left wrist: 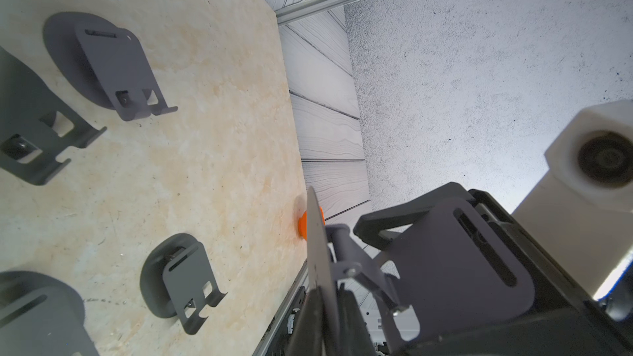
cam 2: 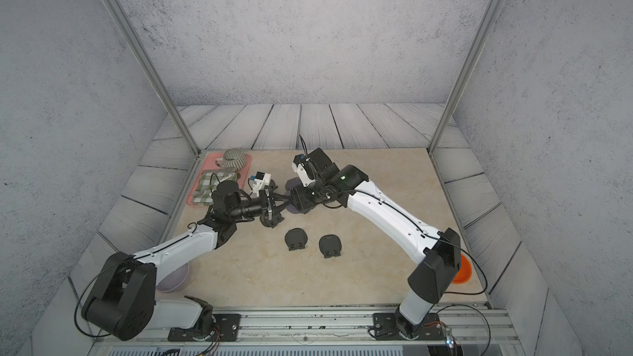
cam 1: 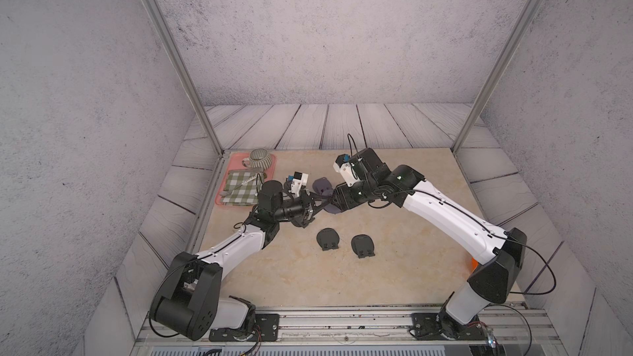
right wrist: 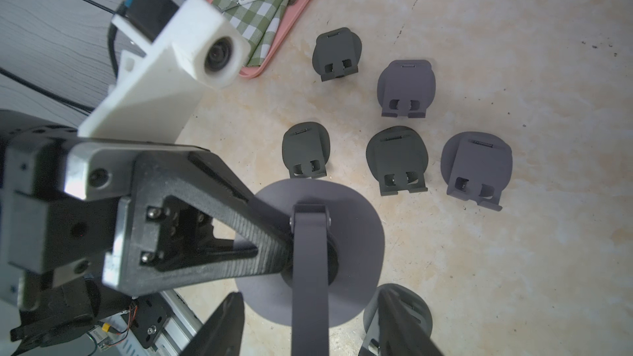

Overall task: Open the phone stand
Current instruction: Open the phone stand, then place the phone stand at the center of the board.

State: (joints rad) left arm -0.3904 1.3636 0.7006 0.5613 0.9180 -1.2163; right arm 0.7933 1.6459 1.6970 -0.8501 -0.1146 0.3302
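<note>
1. The dark grey metal folding phone stand [cam 1: 333, 209] [cam 2: 292, 207] hangs clear of the pale stone tabletop [cam 1: 411, 251], near the table's middle in both top views.
2. It has a thin round base disc, a narrow arm hinged at the disc's centre, and a rounded plate with one long slot.
3. It is partly unfolded. The plate [left wrist: 455, 268] stands away from the disc, and only the arm joins them.
4. The disc [right wrist: 356, 234] is roughly level, its rim pinched in my left pincer [left wrist: 325, 316].
5. The plate lies between the fingers of my right pincer [right wrist: 310, 294], with its side edges against them.
</note>
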